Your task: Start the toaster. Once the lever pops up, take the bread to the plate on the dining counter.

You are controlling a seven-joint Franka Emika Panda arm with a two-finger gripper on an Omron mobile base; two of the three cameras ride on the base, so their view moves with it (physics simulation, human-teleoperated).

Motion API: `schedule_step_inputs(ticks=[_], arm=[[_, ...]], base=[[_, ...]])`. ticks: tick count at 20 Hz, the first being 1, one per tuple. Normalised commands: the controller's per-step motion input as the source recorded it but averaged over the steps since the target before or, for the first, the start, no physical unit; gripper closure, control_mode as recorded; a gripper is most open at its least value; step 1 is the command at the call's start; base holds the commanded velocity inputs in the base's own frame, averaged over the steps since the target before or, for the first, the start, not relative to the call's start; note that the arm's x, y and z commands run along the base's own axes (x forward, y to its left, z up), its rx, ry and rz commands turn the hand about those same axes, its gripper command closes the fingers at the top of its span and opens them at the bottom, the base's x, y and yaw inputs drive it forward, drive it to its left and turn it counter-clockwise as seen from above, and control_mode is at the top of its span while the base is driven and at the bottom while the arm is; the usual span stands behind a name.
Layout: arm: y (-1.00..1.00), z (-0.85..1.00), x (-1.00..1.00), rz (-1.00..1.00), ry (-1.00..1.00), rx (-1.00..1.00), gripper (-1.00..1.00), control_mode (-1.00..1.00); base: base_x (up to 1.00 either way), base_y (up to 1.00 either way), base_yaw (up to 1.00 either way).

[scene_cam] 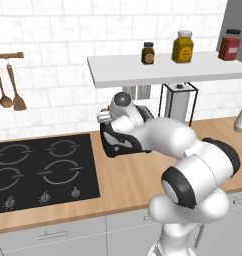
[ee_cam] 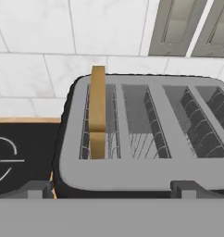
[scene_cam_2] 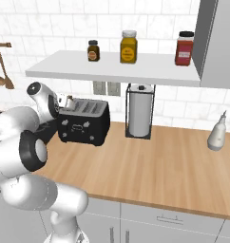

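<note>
One thin brown slice of bread [ee_cam: 98,111] stands in the end slot of the black boxy toaster [ee_cam: 146,139] on the wooden table [scene_cam_2: 150,161], looking light and crumbly, so the wide-apart end effector [ee_cam: 111,190] should pinch its top edge softly.

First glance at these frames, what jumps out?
The black toaster on the wood worktop, with a brown slice of bread standing up out of its leftmost slot in the hand view. The gripper hangs open just above the toaster's near edge, touching nothing. Behind, three jars sit on a white shelf, with a paper towel holder to the toaster's right.
</note>
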Motion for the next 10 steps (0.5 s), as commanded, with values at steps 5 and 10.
schedule_step_inputs(ticks=[5, 10], arm=[[0.00, -0.15, 0.41, 0.00, 0.00, 0.00, -1.00, -1.00], [0.00, -0.12, 0.38, 0.00, 0.00, 0.00, -1.00, -1.00]], base=[[0.00, 0.00, 0.00], [0.00, 0.00, 0.00]])
